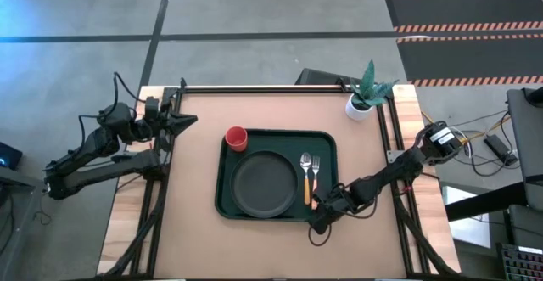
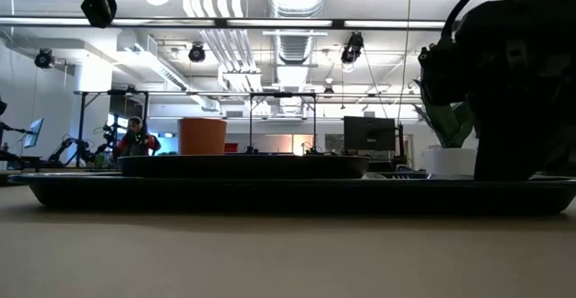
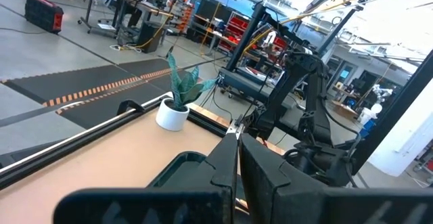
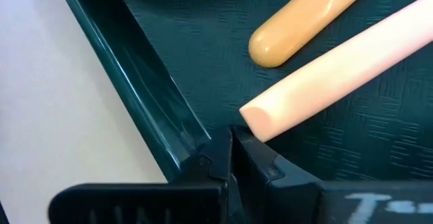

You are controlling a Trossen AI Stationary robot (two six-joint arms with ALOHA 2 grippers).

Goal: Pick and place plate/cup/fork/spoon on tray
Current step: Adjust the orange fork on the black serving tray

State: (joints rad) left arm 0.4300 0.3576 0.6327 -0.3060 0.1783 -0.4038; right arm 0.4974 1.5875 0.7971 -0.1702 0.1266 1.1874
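The dark green tray (image 1: 227, 205) lies mid-table. On it are the dark plate (image 1: 265, 183), the red cup (image 1: 236, 137) at its far left corner, and the spoon (image 1: 306, 175) and fork (image 1: 316, 172) side by side right of the plate, handles toward the near edge. My right gripper (image 1: 321, 215) is shut and low inside the tray's near right corner. In the right wrist view its fingertips (image 4: 230, 146) stand just at the end of one pale orange handle (image 4: 325, 75), with the other handle (image 4: 304, 21) beyond. My left gripper (image 1: 182, 121) is shut and waits at the table's far left. My right gripper's shut fingertips (image 4: 247, 146) stand right at the free end of the nearer handle (image 4: 260, 119), which lies flat on the tray floor. Whether they touch it, I cannot tell. The fingers slant down into the tray beside its raised wall (image 4: 149, 102).
A white pot with a green plant (image 1: 363, 103) stands at the table's far right corner. Bare brown table lies left of and in front of the tray. The low view shows the tray (image 2: 288, 194) edge-on, with my right arm (image 2: 513, 82) at its right.
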